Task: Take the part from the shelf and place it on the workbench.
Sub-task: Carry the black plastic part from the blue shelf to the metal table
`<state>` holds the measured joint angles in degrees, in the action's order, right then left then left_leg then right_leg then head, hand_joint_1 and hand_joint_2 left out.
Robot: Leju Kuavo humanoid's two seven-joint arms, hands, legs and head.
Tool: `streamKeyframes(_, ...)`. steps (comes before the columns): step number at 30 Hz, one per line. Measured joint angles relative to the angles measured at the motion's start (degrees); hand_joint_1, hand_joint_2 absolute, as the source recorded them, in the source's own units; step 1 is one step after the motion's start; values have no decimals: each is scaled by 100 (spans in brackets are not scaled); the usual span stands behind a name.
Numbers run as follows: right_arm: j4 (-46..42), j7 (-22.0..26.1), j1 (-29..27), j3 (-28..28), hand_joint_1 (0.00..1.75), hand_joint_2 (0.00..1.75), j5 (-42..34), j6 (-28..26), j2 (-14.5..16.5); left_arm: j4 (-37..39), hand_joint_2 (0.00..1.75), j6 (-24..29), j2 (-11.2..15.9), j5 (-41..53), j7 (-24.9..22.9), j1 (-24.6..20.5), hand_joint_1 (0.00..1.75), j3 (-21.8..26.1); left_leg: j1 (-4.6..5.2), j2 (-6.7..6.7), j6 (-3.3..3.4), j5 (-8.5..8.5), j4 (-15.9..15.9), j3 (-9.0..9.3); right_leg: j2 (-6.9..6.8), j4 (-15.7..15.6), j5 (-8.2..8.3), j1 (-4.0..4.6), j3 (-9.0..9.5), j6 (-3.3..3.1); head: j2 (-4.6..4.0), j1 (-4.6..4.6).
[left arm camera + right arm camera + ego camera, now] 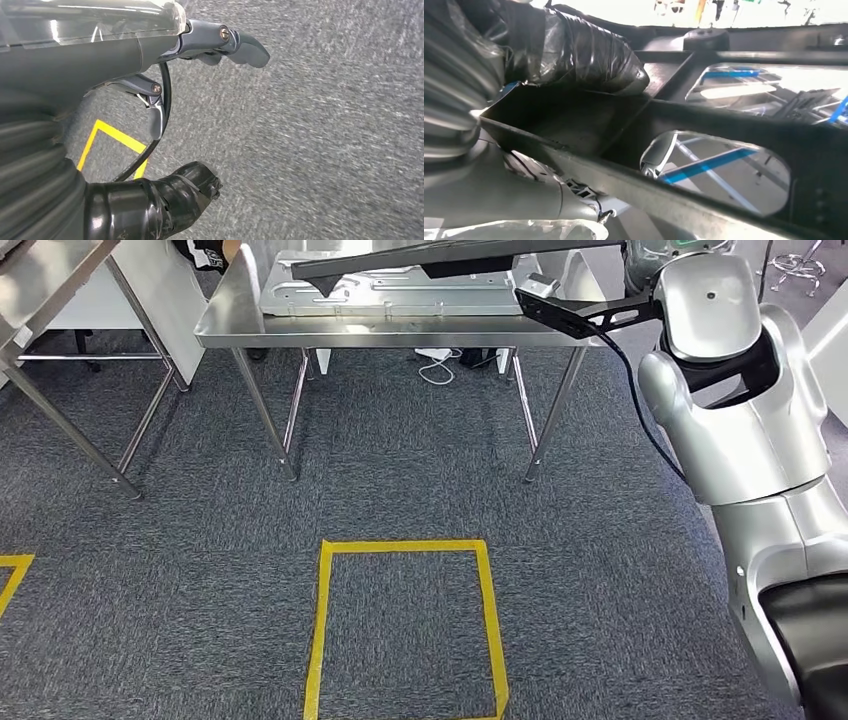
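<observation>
1. Part (470, 260): long dark frame with open cut-outs, held up over the steel workbench (230, 325), tilted, its far end in sight in the head view. In the right wrist view the part (704, 125) fills the space just ahead of the right hand (574, 50).
2. Right hand: taped thumb lies pressed on the part's upper face, the rest of the hand beneath it; it grips the part at its near end. The fingers underneath are mostly hidden.
3. Right arm (720, 390): raised and reaching forward toward the workbench.
4. Left hand (165, 120): hangs over grey carpet (325, 125), fingers apart, holding nothing.
5. Grey perforated plate (390, 290): lies flat on the workbench, under the part; whether they touch cannot be told.
6. Yellow tape square (325, 620): marked on the carpet before the workbench.
</observation>
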<state>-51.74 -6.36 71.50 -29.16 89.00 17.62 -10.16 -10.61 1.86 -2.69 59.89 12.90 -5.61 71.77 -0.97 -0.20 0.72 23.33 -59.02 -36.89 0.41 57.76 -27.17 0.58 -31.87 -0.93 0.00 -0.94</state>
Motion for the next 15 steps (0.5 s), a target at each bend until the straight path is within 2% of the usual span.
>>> streamKeyframes(3,4,-2,10,-4,175,175,0,-1,-2,0,175,2,-1,2,-1,-6,0,4,3,-3,69,42,65,40,3,1,-43,-5,2,88,0,0)
streamKeyframes(5,2,-2,21,-5,175,175,0,-2,-6,-1,175,2,-4,4,0,-6,0,11,-20,0,132,52,121,107,-7,244,-181,-22,-108,161,0,0)
streamKeyframes(6,5,-1,19,-7,175,175,0,-2,-8,-1,175,2,-5,5,1,-6,0,15,-28,0,157,63,140,136,-11,542,-312,-41,-267,195,0,2)
streamKeyframes(8,20,0,-6,-11,175,175,0,-2,-10,0,175,2,-7,8,3,-8,0,20,-28,-6,183,105,143,175,-12,1317,-578,-75,-729,245,0,2)
streamKeyframes(9,30,0,-26,-12,175,175,0,-2,-10,0,175,3,-8,8,3,-6,0,20,-28,-13,186,131,141,200,-13,1576,-601,-92,-922,260,0,2)
streamKeyframes(10,39,0,-41,-13,175,175,0,-2,-11,0,175,5,-9,9,4,-3,0,21,-28,-22,181,160,137,231,-14,1634,-507,-108,-1024,268,0,2)
streamKeyframes(11,44,0,-47,-13,175,175,0,-3,-14,-1,175,7,-9,9,4,0,0,22,-28,-33,172,193,133,272,-14,1451,-295,-118,-1002,264,0,2)
streamKeyframes(13,49,0,-41,-13,175,175,0,-3,-20,0,175,11,-10,10,4,4,0,24,-29,-49,144,262,131,358,-14,677,229,-121,-721,226,0,2)
streamKeyframes(14,50,2,-31,-13,175,175,-3,-3,-22,0,175,12,-11,11,4,1,0,25,-24,-55,123,290,129,385,-15,324,383,-101,-570,197,0,1)
streamKeyframes(15,50,3,-23,-13,175,175,-8,-3,-24,1,175,13,-13,13,4,-1,0,26,-24,-58,96,309,132,395,-19,111,441,-79,-475,166,0,1)
